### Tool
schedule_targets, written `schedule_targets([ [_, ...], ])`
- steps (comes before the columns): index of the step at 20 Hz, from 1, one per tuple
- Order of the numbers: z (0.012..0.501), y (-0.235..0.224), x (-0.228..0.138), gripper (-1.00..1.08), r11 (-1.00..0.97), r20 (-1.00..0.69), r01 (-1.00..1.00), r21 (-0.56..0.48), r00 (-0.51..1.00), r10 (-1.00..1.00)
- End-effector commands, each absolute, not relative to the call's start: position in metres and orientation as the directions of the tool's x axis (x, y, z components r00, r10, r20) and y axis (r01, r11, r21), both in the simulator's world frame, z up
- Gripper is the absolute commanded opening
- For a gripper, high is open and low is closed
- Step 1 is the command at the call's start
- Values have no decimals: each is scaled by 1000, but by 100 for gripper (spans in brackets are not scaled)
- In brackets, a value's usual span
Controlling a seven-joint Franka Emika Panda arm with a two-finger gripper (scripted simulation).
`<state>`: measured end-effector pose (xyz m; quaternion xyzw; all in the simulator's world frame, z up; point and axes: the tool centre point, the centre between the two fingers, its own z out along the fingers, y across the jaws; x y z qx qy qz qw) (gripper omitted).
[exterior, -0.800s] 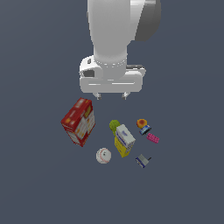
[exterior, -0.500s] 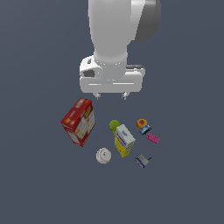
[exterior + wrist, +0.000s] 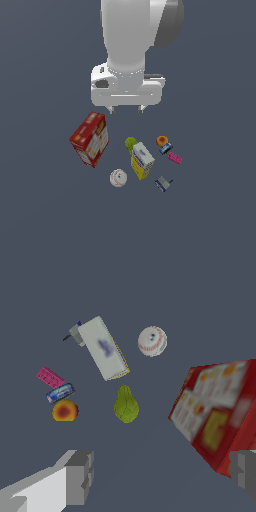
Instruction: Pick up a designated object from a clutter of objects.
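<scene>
The white arm (image 3: 129,35) comes down from the top of the exterior view, nearly vertical, its thick segment ending in a broad wrist block (image 3: 127,91). Below that block the pincer (image 3: 126,109) points straight down at the table, its two short fingertips (image 3: 111,109) showing well apart, with nothing between them. In the wrist view the same grey pads (image 3: 80,476) sit spread wide, the jaws empty and touching nothing.

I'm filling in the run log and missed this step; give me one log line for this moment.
phase: pre-grasp hover | gripper: open, empty, above clutter | target: dark piece with light-blue rim, between orange fruit and pink brick, untouched
</scene>
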<state>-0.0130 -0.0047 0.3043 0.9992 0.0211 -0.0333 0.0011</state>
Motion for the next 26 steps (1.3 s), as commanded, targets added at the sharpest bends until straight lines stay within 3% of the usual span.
schedule_targets([
  [1,303,-3,-12,100,-999,-66,35,2,997,35],
  [26,230,61,5,100,-949,-34,-314,32,949,-315],
])
